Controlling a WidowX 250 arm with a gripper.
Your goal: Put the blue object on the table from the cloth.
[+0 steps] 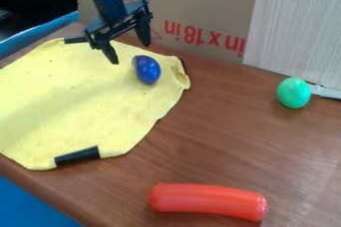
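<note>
The blue object (pixel 147 69) lies on the yellow cloth (pixel 73 106), close to the cloth's rumpled far corner, so the main part of the job is undone. The end effector (pixel 130 54) hangs above the cloth just beside the blue object, its two fingers spread well apart and nothing held between them. Its tips point downward, and neither one touches the cloth.

As far as the task goes, only the approach looks nearly complete. What is left is the rest of it: lining the fingers up on either side of the blue object, closing on it, lifting it clear of the cloth and setting it down on the bare wood of the desk (pixel 226 141). The blue object is smooth and rounded — it could well roll away if a finger nudges it off-centre, or once it is let go on the hard surface.

Between the green egg (pixel 293 92), which sits near the cardboard (pixel 200 7) and the pale panel (pixel 296 27), and the red sausage (pixel 208 201) at the near side, there is a broad stretch of desk — probably a sensible place to release it. Neither of those two needs handling.
</note>
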